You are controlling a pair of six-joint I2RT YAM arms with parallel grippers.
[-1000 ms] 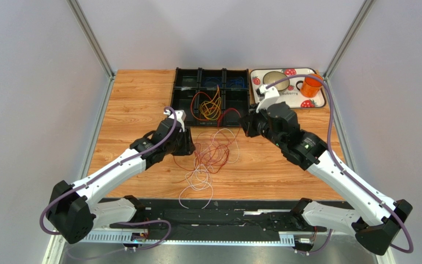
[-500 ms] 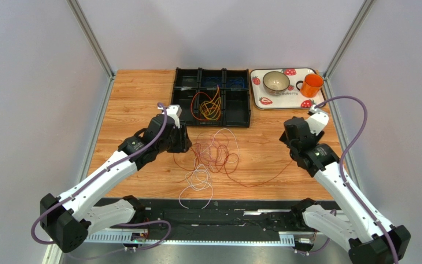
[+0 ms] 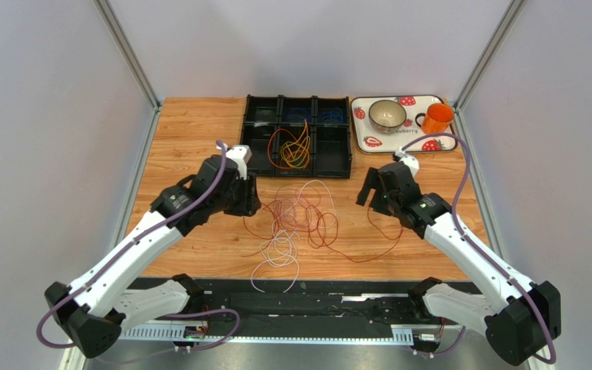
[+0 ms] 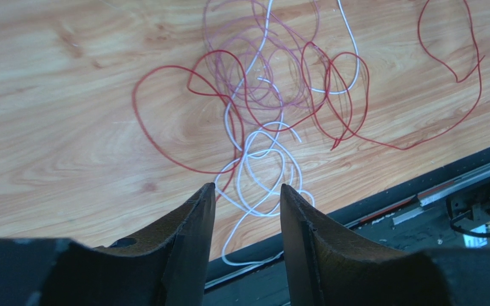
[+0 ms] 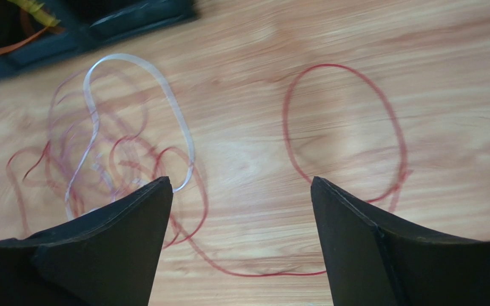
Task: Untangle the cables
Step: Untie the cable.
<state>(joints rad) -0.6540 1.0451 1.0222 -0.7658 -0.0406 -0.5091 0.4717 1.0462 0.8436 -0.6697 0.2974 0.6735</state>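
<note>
The cables [image 3: 299, 216] lie in a loose tangle of thin red, pinkish and white loops on the wooden table [image 3: 191, 146], between the two grippers. One red cable [image 3: 368, 254] trails out of the heap toward the right in a wide, limp curve. A white cable [image 4: 263, 166] spills in narrow loops toward the near edge. The left gripper [image 3: 249, 202] hangs just left of the tangle, its dark fingers [image 4: 190, 223] partly spread and holding nothing. The right gripper [image 3: 372, 196] is on the tangle's right side above the red loop [image 5: 346, 127], its jaws spread wide and empty. Behind the heap stands a black compartment tray [image 3: 334, 158], with orange and yellow wires [image 3: 291, 150] coiled in a middle cell.
</note>
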